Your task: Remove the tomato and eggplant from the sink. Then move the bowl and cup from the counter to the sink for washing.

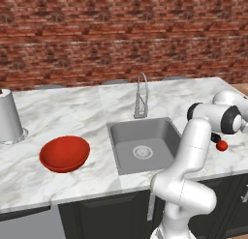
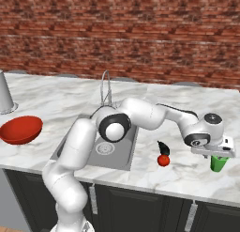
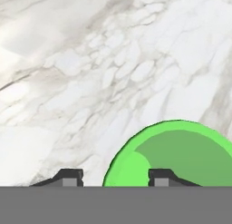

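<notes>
On the white grey-veined marble counter (image 2: 187, 172) right of the grey recessed sink (image 1: 127, 136), your gripper (image 2: 216, 156) straddles the green cup (image 2: 218, 163) rim, one finger inside; whether it pinches, you cannot tell. Tomato (image 2: 163, 160) and eggplant (image 2: 163, 147) are out; you are on the cup step, so confirm grip before lifting sinkward.

I see a desk (image 1: 63, 107) of white, grey-veined polished marble, a matt grey sink (image 1: 145, 141) with a thin shiny metal faucet (image 1: 141, 95), a glossy red bowl (image 1: 64, 153), a smooth bright-green plastic-looking cup (image 3: 181, 150), and a rough brick wall (image 1: 121, 35).
</notes>
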You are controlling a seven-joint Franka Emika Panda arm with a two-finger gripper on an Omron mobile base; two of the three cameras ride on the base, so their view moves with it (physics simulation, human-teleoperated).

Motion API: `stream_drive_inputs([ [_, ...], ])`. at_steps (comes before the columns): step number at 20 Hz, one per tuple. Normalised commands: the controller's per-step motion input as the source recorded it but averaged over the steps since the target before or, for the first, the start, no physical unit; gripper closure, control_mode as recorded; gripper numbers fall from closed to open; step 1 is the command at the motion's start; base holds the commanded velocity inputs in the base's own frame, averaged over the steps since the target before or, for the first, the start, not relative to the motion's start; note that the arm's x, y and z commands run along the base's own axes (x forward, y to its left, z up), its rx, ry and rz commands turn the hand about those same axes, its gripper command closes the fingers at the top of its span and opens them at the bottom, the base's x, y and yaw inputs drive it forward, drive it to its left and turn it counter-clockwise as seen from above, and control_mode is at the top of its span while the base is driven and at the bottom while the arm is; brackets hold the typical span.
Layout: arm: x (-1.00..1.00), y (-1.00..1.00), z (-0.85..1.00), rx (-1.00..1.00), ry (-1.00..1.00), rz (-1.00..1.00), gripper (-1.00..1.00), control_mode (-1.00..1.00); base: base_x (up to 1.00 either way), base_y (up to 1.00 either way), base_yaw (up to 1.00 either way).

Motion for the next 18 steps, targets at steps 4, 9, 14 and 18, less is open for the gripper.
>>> stream_drive_inputs([
  [4,0.00,0.01,-0.18,0.00,0.00,0.00,1.00,-1.00,0.00,0.00,0.00],
  [9,0.00,0.00,-0.08,0.00,0.00,0.00,1.00,-1.00,0.00,0.00,0.00],
  [14,0.00,0.05,0.08,0.00,0.00,0.00,1.00,-1.00,0.00,0.00,0.00],
  [18,-0.03,0.14,0.26,-0.01,0.00,0.01,1.00,-1.00,0.00,0.00,0.00],
])
